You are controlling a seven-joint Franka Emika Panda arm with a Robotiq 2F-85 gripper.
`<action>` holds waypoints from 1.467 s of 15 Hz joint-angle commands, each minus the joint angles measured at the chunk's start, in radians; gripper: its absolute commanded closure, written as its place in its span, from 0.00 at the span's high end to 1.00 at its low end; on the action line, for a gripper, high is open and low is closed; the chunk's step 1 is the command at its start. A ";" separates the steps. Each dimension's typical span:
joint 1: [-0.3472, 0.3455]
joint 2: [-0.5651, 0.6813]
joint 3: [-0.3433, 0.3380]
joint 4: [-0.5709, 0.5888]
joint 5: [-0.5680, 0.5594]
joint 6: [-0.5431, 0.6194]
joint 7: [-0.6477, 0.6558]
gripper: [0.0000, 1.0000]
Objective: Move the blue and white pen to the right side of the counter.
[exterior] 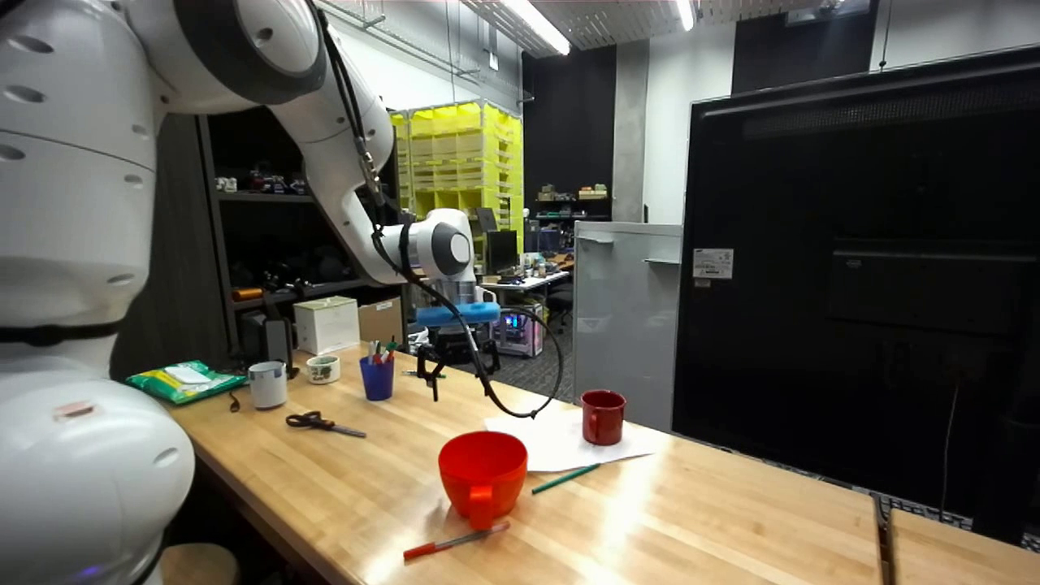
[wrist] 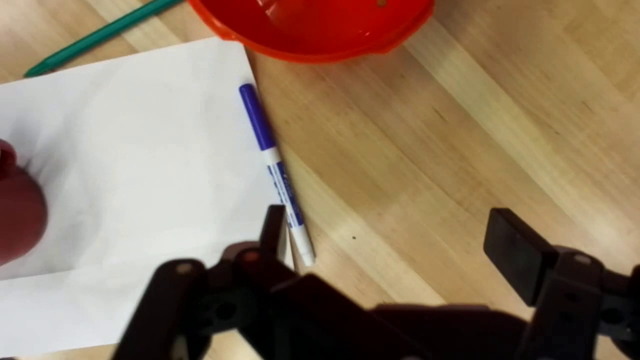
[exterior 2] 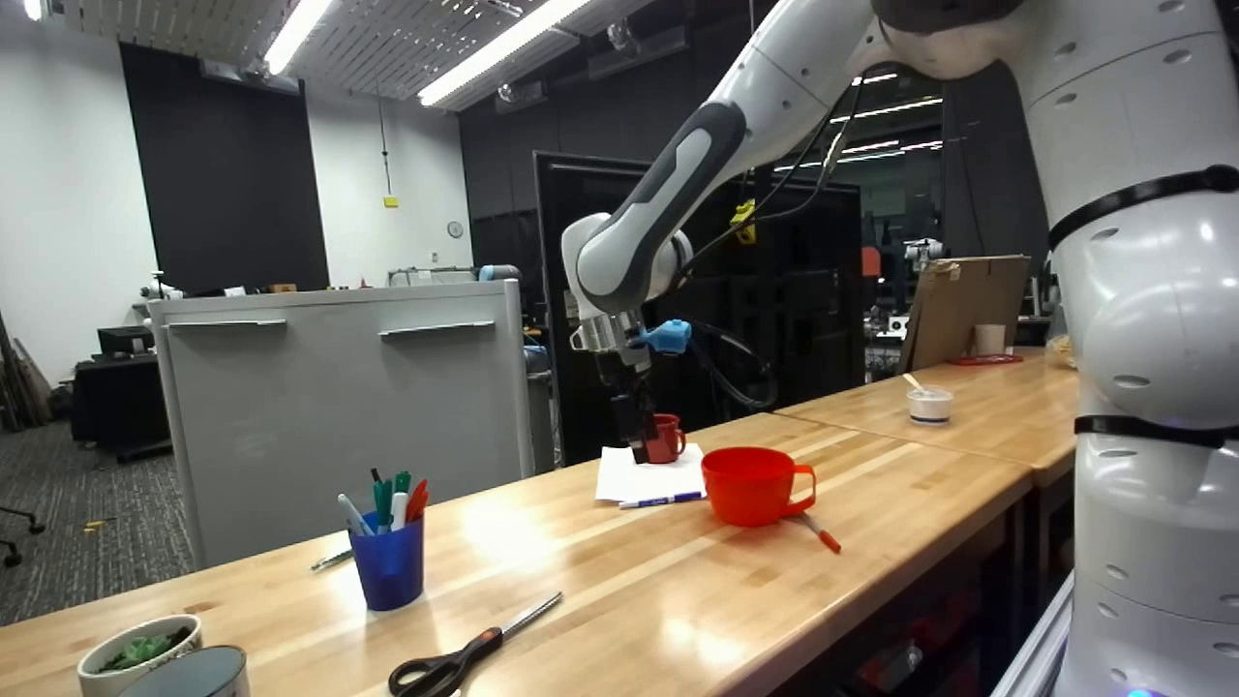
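The pen (wrist: 278, 174) is not yet grasped; it is seen along the edge of the paper (wrist: 155, 165), near the bowl (wrist: 320, 30). The tool (wrist: 387, 232) is spread apart, nothing gripped. The whole move to the right of the tabletop (wrist: 430, 150) is pending.

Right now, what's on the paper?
The red mug and, crossing one edge, the blue pen. Hidden: the spot under the mug, and one corner behind the bowl.

Dk-red mug (exterior: 603, 421) on wht paper (exterior: 540, 443) — scissors (exterior 2: 487, 641) nr blue cup (exterior 2: 390, 569)
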 commanded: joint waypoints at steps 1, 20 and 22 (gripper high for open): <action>-0.007 0.015 0.009 0.018 -0.014 -0.004 0.006 1.00; -0.112 0.225 0.032 0.204 0.125 -0.022 -0.538 1.00; -0.119 0.239 0.031 0.208 0.148 -0.018 -0.557 1.00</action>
